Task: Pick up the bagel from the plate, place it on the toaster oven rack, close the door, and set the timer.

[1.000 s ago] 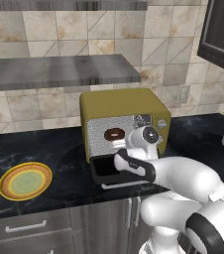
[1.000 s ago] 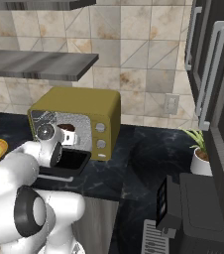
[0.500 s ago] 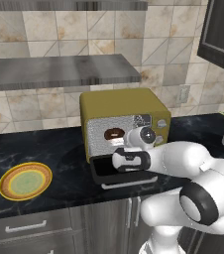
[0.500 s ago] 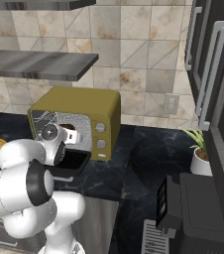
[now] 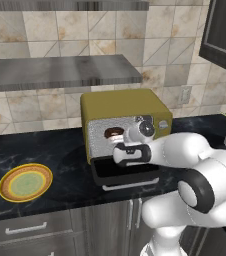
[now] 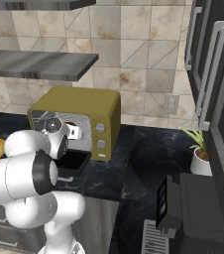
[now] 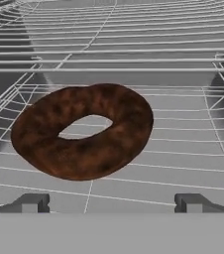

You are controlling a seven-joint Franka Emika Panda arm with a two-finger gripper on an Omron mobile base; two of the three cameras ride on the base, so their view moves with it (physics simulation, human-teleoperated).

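1. One change stands out against the picture a second ago: my arm has shifted in front of the toaster oven (image 5: 126, 116), and its elbow now sits higher, while my end effector (image 7: 109, 202) has stayed at the oven's mouth.
2. The bagel (image 7: 82, 130) lies flat on the toaster oven rack (image 7: 183, 124), just beyond my fingertips (image 7: 30, 202); in the left base view it shows as a small dark ring (image 5: 114, 133) inside the cavity.
3. My end effector is spread wide and has hold of nothing; both tips stand apart from the bagel, one to each side of it, below it in the hand view.
4. The plate (image 5: 25, 182) sits bare on the table (image 5: 60, 155), well to my left of the oven, so I judge the pick and the placing as done.
5. The door (image 5: 126, 173) hangs open, lying flat in front of the oven, under my wrist.
6. My forearm reaches leftward across the oven front, hand pointing into the cavity and roughly level with the rack.
7. What remains, as I judge it: draw the hand clear, lift the door shut, then turn the timer knob (image 6: 100, 127) on the oven's right panel.
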